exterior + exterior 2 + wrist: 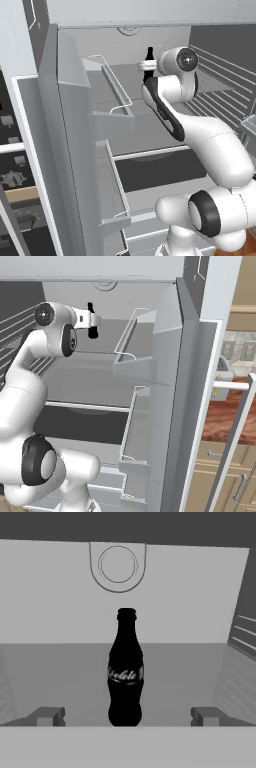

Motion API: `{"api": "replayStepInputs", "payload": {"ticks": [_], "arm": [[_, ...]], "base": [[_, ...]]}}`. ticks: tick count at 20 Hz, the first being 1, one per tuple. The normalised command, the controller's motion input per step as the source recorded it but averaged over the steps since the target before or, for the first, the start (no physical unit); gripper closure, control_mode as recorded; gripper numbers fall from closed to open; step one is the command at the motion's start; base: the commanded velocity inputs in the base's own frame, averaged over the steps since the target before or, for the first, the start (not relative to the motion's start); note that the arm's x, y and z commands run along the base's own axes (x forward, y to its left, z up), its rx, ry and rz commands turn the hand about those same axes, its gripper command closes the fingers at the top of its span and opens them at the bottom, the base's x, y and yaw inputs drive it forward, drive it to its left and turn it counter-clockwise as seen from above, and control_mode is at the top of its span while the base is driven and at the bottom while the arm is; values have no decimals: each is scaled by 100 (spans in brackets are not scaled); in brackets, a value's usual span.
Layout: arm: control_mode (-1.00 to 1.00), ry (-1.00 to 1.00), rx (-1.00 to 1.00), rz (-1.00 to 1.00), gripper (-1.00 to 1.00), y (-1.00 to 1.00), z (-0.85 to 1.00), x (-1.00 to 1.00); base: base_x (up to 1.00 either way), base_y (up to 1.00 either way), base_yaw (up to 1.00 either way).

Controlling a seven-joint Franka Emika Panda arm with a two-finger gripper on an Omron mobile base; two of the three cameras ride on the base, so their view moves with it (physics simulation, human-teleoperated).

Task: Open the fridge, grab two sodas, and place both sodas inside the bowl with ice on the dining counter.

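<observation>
- The fridge (150, 130) is open, so the first job looks done
- Its doors swing out to both sides, and the door racks (112, 90) on them look bare
- The white arm reaches into the fridge, up by the top shelf
- The gripper (125, 717) points at a dark soda bottle (125, 672)
- The bottle stands straight up on the grey shelf (65, 672), around the middle
- From the left base view the bottle (149, 62) peeks out just past the hand
- The two fingertips (47, 716) are spread as wide as they go, one on each side of the bottle
- They hold nothing, and there is a gap between each tip and the bottle
- I think the step now is to move in and squeeze this first soda
- The second soda, the bowl and the ice are not in these pictures, so I cannot say where they are
- A bit of red-brown counter top (222, 421) shows past the right door
- Still to do: grab this bottle, carry it to the bowl, then get the other soda too
</observation>
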Motion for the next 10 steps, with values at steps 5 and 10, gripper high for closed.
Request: {"api": "replayStepInputs", "payload": {"ticks": [5,10], "arm": [[-100,7,0,0,-100,0,0,48],[-100,7,0,0,-100,0,0,45]], "base": [[0,0,0],[0,0,0]]}}
